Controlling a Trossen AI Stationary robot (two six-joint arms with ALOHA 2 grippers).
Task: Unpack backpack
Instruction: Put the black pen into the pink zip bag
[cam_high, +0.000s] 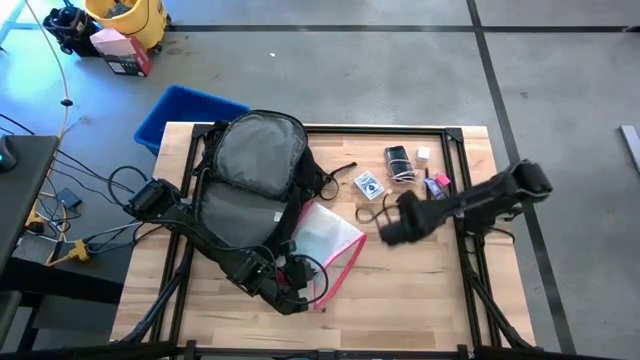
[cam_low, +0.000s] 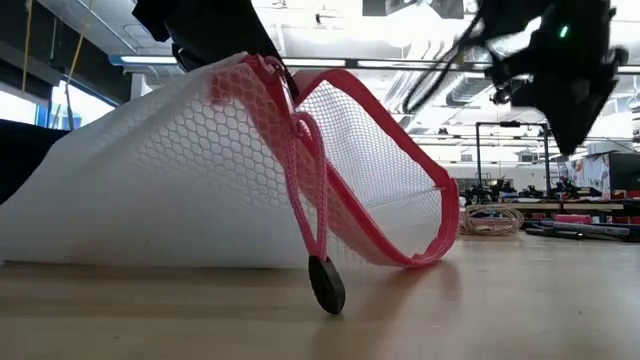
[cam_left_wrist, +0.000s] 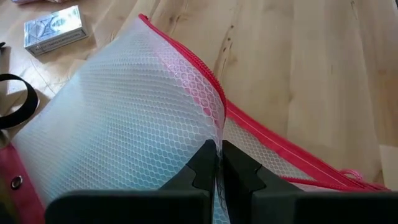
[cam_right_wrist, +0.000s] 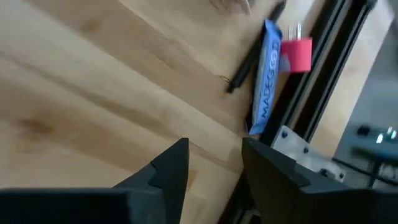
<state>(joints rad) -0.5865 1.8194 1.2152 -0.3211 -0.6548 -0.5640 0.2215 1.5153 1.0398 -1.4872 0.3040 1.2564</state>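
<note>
The left claw is pinched shut on the mesh edge of a clear pink-edged pouch, which still rests on the counter. Just beside the pouch, the backpack lies grey panel up. The right claw is held open and empty above bare wood, near a card deck.

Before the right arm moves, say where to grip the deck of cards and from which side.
Grip the card deck across its two long edges, from straight above. It lies flat on the table, so only the edges offer purchase. The right gripper, open, hovers just beside it.
</note>
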